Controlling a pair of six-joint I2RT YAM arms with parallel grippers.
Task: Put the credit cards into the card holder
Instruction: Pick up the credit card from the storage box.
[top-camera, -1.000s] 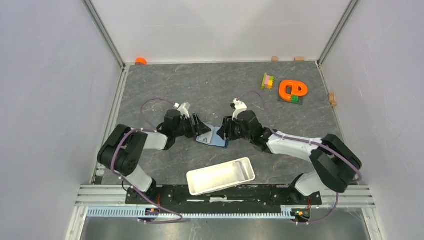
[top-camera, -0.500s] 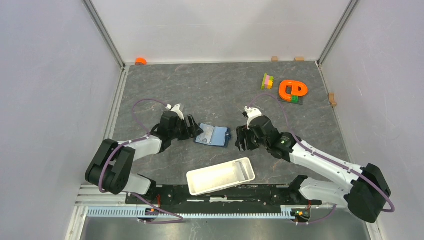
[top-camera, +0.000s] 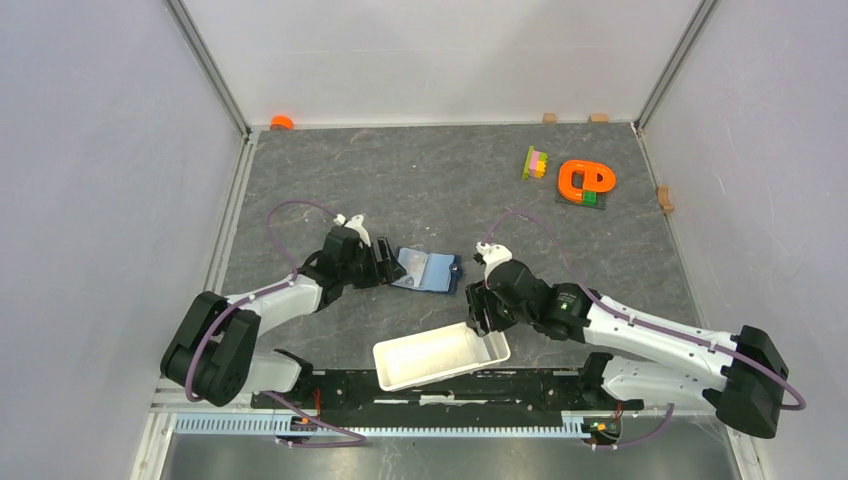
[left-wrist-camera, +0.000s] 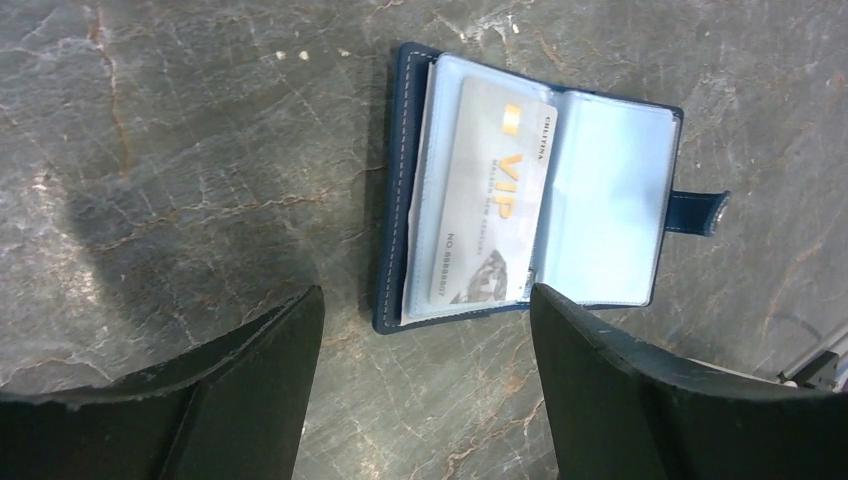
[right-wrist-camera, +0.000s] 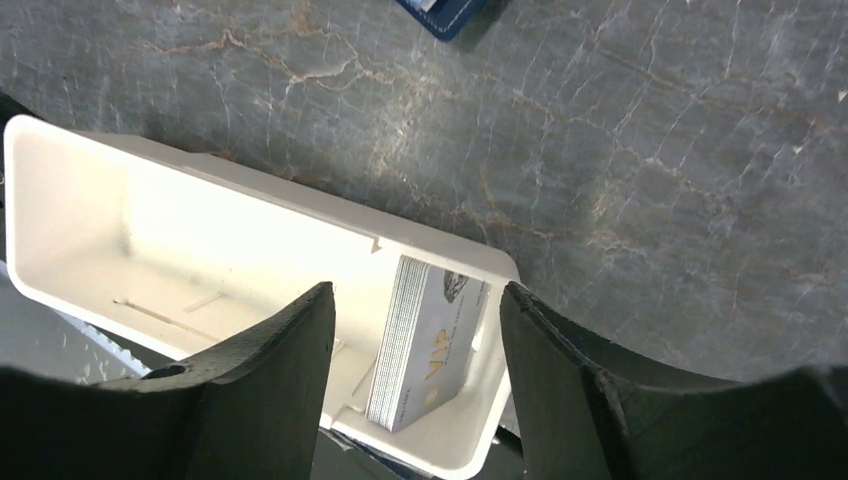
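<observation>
The card holder (top-camera: 428, 270) is a navy wallet lying open on the table. Its pale blue inside faces up (left-wrist-camera: 600, 200), and one grey credit card (left-wrist-camera: 492, 205) with gold "VIP" lettering sits in its left pocket. My left gripper (top-camera: 385, 265) is open just left of the holder, and its fingers (left-wrist-camera: 425, 300) straddle bare table at the holder's near edge. A stack of credit cards (right-wrist-camera: 425, 345) stands on edge in the right end of the white tray (right-wrist-camera: 150, 220). My right gripper (right-wrist-camera: 415, 295) hangs open above that stack, holding nothing.
The white tray (top-camera: 400, 355) lies near the front edge, by the arm bases. An orange ring toy (top-camera: 585, 180) and coloured blocks (top-camera: 536, 162) sit at the back right. An orange cap (top-camera: 281, 122) is in the back left corner. Small wooden blocks (top-camera: 664, 197) line the walls.
Both grippers have let go of the card holder, which now lies open on the table. The right arm swung back from it to over the tray's right end. The left gripper backed off slightly left.
</observation>
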